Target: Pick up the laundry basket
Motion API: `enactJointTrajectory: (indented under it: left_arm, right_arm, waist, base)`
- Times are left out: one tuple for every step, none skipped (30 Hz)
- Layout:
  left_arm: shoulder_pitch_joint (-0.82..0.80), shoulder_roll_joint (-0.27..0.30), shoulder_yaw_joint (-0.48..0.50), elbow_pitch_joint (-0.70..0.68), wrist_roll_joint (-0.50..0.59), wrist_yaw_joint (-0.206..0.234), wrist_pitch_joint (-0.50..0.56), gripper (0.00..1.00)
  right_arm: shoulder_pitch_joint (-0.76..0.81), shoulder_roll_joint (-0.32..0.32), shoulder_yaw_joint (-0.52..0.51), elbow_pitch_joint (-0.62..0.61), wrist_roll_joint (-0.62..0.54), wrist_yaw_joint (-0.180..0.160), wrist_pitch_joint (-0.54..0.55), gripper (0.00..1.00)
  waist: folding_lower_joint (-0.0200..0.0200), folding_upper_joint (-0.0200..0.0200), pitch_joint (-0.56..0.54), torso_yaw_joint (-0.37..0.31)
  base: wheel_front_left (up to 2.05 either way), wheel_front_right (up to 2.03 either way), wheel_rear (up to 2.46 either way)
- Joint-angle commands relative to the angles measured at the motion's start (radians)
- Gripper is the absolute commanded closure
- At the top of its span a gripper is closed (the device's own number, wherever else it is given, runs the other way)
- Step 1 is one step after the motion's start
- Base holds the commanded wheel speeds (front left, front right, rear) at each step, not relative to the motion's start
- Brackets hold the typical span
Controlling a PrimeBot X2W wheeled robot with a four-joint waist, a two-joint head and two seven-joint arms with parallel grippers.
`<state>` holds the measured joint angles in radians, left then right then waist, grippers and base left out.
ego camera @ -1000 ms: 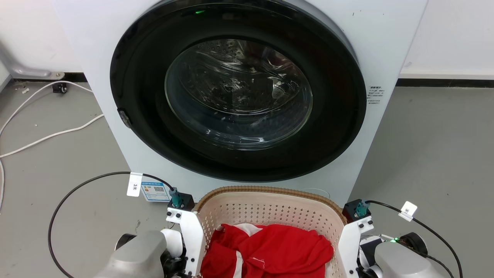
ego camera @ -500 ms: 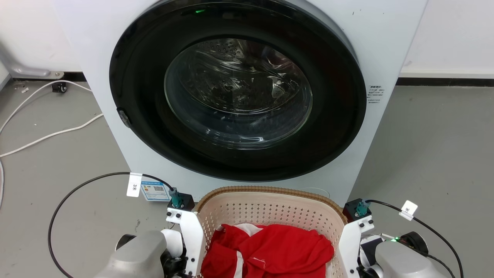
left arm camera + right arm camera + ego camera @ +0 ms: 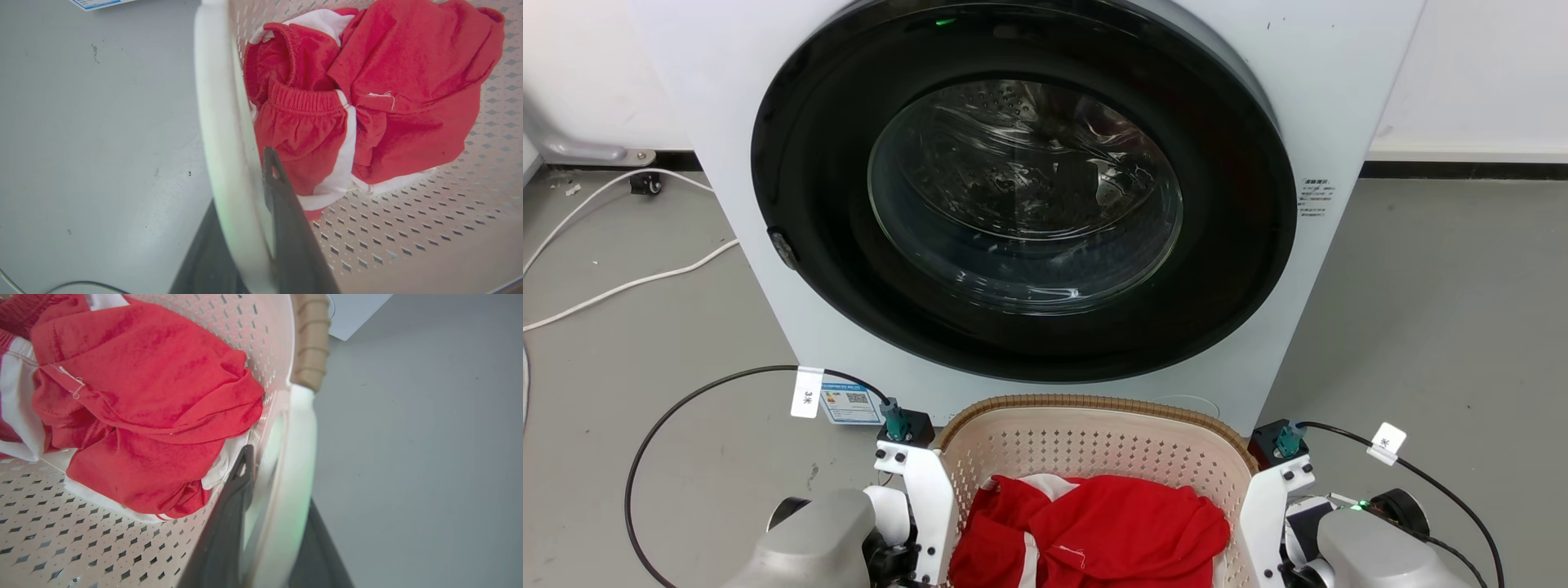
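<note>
2 arms low, 1 on each side, both grippers pinched tight.
The grey left arm point(image 3: 817, 543) sits at the lower left and the grey right arm point(image 3: 1372, 555) at the lower right, both wrists white. The left gripper point(image 3: 241, 179) has 1 dark finger inside and 1 outside a white handle point(image 3: 222, 122) of the laundry basket point(image 3: 1094, 445). The right gripper point(image 3: 278, 477) pinches the other handle the same way.

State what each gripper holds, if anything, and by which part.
Both hold the basket: the left gripper clamps its left handle, the right gripper its right handle, one finger inside the wall, one outside.
</note>
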<state>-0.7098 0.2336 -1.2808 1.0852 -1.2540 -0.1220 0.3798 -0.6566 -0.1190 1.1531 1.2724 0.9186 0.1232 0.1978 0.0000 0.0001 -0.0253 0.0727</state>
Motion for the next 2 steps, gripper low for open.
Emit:
enactJointTrajectory:
  left_arm:
    - [-0.003, -0.014, -0.001, -0.012, -0.002, -0.015, -0.004, 1.00]
    - [-0.003, -0.014, -0.001, -0.012, -0.003, -0.015, -0.004, 1.00]
  right_arm:
    - [-0.009, 0.010, 0.014, -0.008, -0.002, 0.014, -0.005, 1.00]
    - [-0.009, 0.009, 0.016, -0.007, 0.000, 0.014, -0.004, 1.00]
  waist:
    - [0.0000, -0.0001, 0.000, 0.000]
    - [0.0000, -0.0001, 0.000, 0.000]
  base:
    - [0.00, 0.00, 0.00]
    - [0.00, 0.00, 0.00]
